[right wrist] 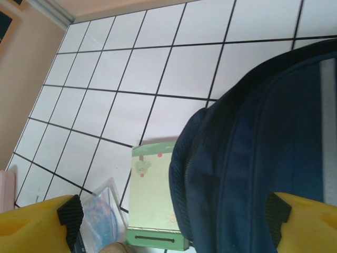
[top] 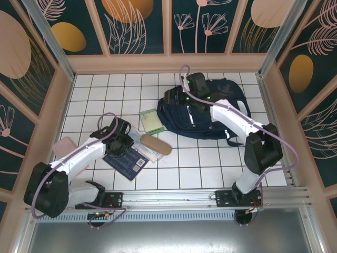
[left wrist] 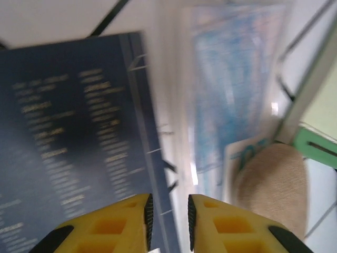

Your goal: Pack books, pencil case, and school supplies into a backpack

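Desk (top: pixel 105 95): white tiles, dark grout, with an aluminium rail (top: pixel 174 197) along the near edge. It's boxed in by peach framing and dark teal panels (top: pixel 139 26) with leaf and orange oval prints.

The backpack (top: pixel 216 118) lies flat at far right, navy. The pale green box (top: pixel 151 122) is just beside its left end; in the right wrist view the pack's edge covers the box's side.

Near left: the navy book (top: pixel 125 161) is flat on the tiles, with the clear packet (top: pixel 143 149) along its right edge. A brown pencil case (top: pixel 156 144) lies across the packet's right edge. A pink item (top: pixel 64 145) sits by the left wall.

My left jaws are low over the book's right edge, down to a narrow slit. I can't tell if they pinch anything. The pencil case is close on their right.

My right jaws are spread wide above the backpack's left end, holding nothing.
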Robot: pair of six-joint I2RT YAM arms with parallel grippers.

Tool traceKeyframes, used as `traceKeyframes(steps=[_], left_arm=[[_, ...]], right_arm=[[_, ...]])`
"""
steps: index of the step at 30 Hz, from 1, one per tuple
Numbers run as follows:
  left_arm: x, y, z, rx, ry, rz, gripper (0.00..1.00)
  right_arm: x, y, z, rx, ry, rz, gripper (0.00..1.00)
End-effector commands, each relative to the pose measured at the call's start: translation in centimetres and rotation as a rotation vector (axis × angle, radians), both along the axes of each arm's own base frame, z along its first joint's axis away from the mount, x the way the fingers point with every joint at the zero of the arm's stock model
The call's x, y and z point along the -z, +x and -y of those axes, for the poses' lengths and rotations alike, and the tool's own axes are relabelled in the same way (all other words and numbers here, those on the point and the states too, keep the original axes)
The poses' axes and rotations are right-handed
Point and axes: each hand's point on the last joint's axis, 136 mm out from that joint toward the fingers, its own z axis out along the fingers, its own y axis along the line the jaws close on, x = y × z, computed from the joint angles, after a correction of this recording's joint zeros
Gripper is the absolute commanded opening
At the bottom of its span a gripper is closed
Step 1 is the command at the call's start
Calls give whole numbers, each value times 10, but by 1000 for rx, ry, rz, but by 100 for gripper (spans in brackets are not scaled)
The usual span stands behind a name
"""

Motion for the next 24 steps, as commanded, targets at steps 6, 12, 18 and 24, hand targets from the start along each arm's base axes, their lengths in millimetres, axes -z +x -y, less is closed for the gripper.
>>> traceKeyframes(steps=[6, 12, 18, 24], left_arm=[[38, -24, -23, -103, 29, -122, 27], [55, -7, -39, -73, 113, -109, 23], [43, 47, -55, -29, 229, 7, 22], [26, 117, -55, 13, 279, 92, 21]], right_arm=[[-8, 0, -36, -73, 30, 49, 92], [-7, -4, -42, -84, 30, 42, 93], [-9, -5, -45, -81, 33, 42, 93], [-7, -7, -55, -92, 36, 31, 93]])
